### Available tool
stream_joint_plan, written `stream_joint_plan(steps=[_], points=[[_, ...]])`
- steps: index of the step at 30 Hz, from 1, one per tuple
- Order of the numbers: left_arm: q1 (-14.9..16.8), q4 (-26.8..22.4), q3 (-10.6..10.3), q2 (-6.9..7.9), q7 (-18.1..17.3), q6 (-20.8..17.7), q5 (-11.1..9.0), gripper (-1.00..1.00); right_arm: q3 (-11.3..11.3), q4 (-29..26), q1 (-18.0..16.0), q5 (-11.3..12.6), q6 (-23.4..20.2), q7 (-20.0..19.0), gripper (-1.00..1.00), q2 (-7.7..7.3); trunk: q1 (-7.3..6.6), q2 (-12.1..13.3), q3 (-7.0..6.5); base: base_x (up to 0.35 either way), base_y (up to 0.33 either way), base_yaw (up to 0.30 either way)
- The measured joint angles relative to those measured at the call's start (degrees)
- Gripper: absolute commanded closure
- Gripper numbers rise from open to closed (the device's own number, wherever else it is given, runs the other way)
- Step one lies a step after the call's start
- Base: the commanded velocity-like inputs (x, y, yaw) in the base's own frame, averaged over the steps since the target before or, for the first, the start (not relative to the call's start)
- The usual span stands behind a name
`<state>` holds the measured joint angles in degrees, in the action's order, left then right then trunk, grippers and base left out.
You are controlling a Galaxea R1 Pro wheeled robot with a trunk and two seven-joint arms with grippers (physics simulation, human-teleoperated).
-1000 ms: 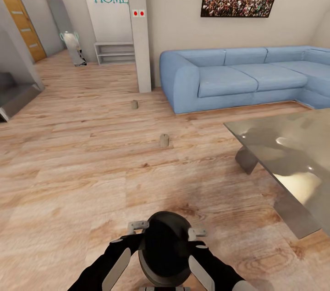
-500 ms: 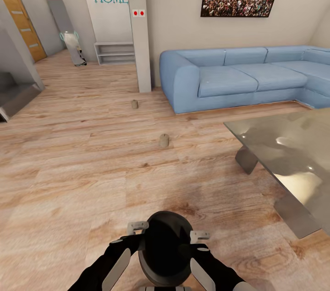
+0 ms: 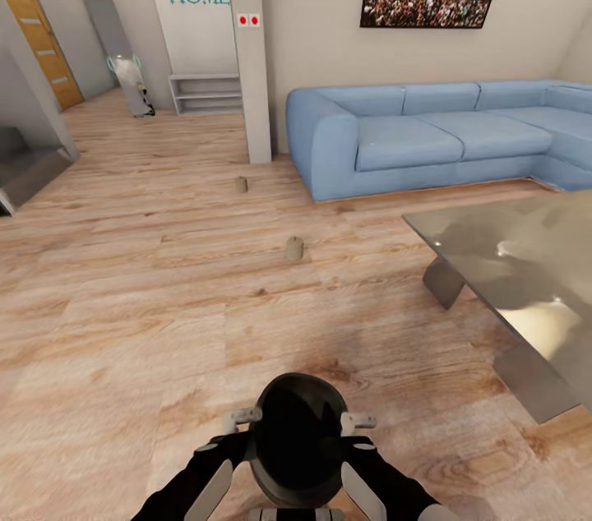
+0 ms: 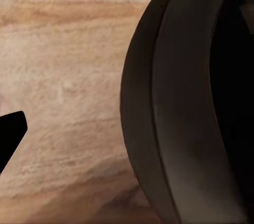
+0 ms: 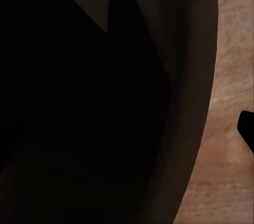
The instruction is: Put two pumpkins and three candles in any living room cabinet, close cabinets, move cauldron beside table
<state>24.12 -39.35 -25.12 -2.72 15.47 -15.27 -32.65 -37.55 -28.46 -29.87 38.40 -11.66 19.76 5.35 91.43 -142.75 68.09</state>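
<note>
Head view: cauldron [image 3: 298, 439] between my left gripper [image 3: 238, 420] and right gripper [image 3: 355, 423], fingers open at its rim. Two candles [image 3: 294, 249] on the floor [image 3: 123, 299] ahead; table [image 3: 526, 274] right, sofa [image 3: 427, 135] beyond.

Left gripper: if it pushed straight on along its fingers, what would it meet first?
Probably the floor: the left gripper sits at the cauldron wall, with bare boards ahead beside it. Depth is unclear.
</note>
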Motion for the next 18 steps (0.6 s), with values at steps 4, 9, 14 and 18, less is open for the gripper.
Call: stream_joint_plan(steps=[4,9,14,18], points=[[0.02,0.59,-0.01,-0.05,0.00,0.24,0.00,-1.00,0.00,0.00,0.03,-0.05,0.03,-0.03,-1.00,0.04,0.33,-0.51,0.84,0.000,0.000,0.000],[0.02,1.02,-0.02,-0.06,-0.04,0.37,-0.04,-1.00,-0.07,0.00,0.02,-0.01,0.97,-0.04,-1.00,-0.01,0.46,-0.57,1.94,0.000,0.000,0.000],[0.02,0.79,-0.03,-0.08,-0.22,0.47,-0.22,-1.00,-0.08,-1.39,-0.05,-0.43,1.29,-0.01,-1.00,-0.01,0.56,-0.66,3.04,0.000,0.000,0.000],[-0.04,-0.62,-0.40,-0.07,-0.11,1.75,-0.41,-1.00,-0.01,-1.42,-0.88,-0.91,1.28,-0.04,-1.00,-0.02,0.65,-0.72,3.92,0.000,0.000,0.000]])
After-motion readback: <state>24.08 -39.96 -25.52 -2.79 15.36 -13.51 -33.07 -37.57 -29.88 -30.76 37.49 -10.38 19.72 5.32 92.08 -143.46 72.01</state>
